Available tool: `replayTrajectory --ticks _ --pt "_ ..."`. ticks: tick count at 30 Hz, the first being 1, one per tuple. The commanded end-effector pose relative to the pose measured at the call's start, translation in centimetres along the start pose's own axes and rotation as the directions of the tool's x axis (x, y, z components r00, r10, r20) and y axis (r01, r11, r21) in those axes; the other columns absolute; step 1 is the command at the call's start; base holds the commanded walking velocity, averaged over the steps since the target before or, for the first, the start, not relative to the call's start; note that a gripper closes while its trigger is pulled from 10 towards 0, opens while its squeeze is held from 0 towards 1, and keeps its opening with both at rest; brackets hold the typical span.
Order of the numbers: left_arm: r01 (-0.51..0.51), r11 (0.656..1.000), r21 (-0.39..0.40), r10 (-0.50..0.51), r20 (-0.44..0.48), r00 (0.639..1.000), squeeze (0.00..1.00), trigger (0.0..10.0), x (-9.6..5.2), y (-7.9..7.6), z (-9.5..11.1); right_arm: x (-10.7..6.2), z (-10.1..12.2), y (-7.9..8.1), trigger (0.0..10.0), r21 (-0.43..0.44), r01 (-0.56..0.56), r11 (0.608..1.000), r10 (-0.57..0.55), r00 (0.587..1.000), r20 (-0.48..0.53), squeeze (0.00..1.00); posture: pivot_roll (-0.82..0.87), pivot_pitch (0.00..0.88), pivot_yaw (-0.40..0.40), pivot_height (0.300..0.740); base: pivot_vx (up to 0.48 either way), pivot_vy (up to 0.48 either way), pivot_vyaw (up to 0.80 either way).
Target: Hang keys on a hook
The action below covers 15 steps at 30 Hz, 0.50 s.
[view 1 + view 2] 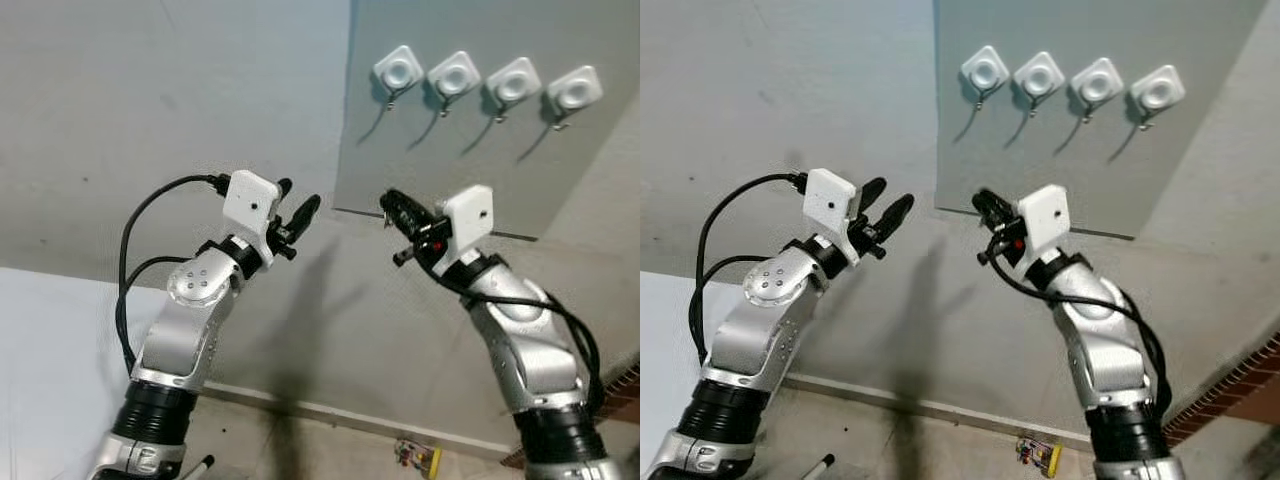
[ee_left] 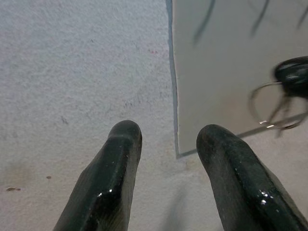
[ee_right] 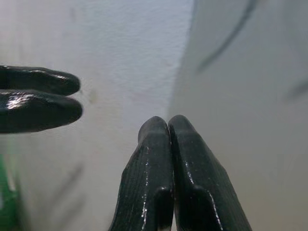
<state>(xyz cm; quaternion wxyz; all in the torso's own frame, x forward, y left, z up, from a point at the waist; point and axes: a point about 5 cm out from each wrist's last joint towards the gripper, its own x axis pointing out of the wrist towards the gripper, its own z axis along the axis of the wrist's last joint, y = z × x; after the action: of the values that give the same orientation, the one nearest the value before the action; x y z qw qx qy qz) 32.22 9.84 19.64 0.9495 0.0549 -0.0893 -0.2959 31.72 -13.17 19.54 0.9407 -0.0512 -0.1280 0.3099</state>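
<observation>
Facing a grey wall, both arms are raised toward a grey board (image 1: 470,120) carrying a row of four white hooks (image 1: 398,70). From the head cameras, the right gripper (image 1: 392,205) sits just below the board's lower edge, under and slightly left of the leftmost hook, its fingers pressed together. A small dark bit hangs below those fingers; whether that is the keys cannot be told from here. The left gripper (image 1: 300,205) hovers to its left, apart from it, fingers spread a narrow way and holding nothing. Far below on the floor, by the skirting, lies a small yellow-green object (image 1: 420,457).

Looking along the left wrist, two black fingers (image 2: 115,178) stand apart before the board's lower left corner; beyond them to the right a key ring (image 2: 269,108) with thin wire loops dangles from a dark fingertip, blurred.

Along the right wrist, the fingers (image 3: 159,173) are closed tight together; the left gripper's fingertips show at the side against the wall
</observation>
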Motion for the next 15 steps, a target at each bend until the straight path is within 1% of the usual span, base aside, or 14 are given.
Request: replayTrajectory --ticks 1,2,3,5,6,7,8,10,11,15 --pt "-0.011 1.000 -0.009 0.011 0.021 1.000 0.00 10.0 0.2 -0.4 0.6 0.5 0.7 0.0 10.0 0.002 -0.025 1.000 0.025 0.999 0.028 0.00 -0.02 0.009 -0.030 0.740 0.000 0.000 0.00" --pt "-0.017 1.000 -0.019 0.018 0.040 0.999 0.00 10.0 0.4 -0.6 1.1 0.7 1.0 0.0 10.0 0.009 -0.026 1.000 0.025 0.999 0.047 0.00 -0.02 0.008 -0.026 0.740 0.000 0.000 0.00" --pt "-0.017 1.000 -0.019 0.018 0.040 0.999 0.00 10.0 0.4 -0.6 1.1 0.7 1.0 0.0 10.0 0.009 -0.026 1.000 0.025 0.999 0.047 0.00 -0.02 0.008 -0.026 0.740 0.000 0.000 0.00" --pt "0.025 0.999 0.034 -0.028 0.093 0.995 0.00 10.0 0.7 -1.5 2.4 1.2 2.1 0.1 10.0 0.042 -0.029 0.999 0.024 0.993 0.117 0.00 -0.01 0.009 -0.027 0.740 0.000 0.000 0.00" --pt "0.040 0.998 0.057 -0.046 0.108 0.993 0.00 10.0 0.7 -1.8 2.7 1.3 2.3 0.2 10.0 0.052 -0.029 0.998 0.022 0.991 0.135 0.00 -0.01 0.009 -0.027 0.740 0.000 0.000 0.00" --pt "0.054 0.998 0.039 -0.059 0.120 0.991 0.00 10.0 0.9 -2.0 3.3 1.6 2.8 0.2 10.0 0.066 -0.023 0.998 0.012 0.985 0.169 0.00 -0.01 0.009 -0.028 0.740 0.000 0.000 0.00" --pt "0.054 0.998 0.039 -0.059 0.120 0.991 0.00 10.0 0.9 -2.0 3.3 1.6 2.8 0.2 10.0 0.066 -0.023 0.998 0.012 0.985 0.169 0.00 -0.01 0.009 -0.028 0.740 0.000 0.000 0.00" --pt "0.075 0.997 0.023 -0.077 0.137 0.988 0.00 10.0 0.9 -2.3 3.8 1.8 3.3 0.1 10.0 0.085 -0.010 0.996 -0.008 0.978 0.209 0.00 -0.01 0.011 -0.030 0.740 0.000 0.000 0.00" --pt "0.094 0.995 0.024 -0.097 0.142 0.985 0.00 10.0 1.0 -2.5 4.2 1.9 3.9 -0.1 10.0 0.110 0.004 0.994 -0.033 0.966 0.255 0.00 0.00 0.009 -0.030 0.740 0.000 0.000 0.00" --pt "0.118 0.992 0.038 -0.122 0.157 0.980 0.00 10.0 1.2 -2.8 4.7 2.0 4.8 -0.5 10.0 0.147 0.031 0.989 -0.077 0.946 0.314 0.00 0.00 0.009 -0.027 0.740 0.000 0.000 0.00"
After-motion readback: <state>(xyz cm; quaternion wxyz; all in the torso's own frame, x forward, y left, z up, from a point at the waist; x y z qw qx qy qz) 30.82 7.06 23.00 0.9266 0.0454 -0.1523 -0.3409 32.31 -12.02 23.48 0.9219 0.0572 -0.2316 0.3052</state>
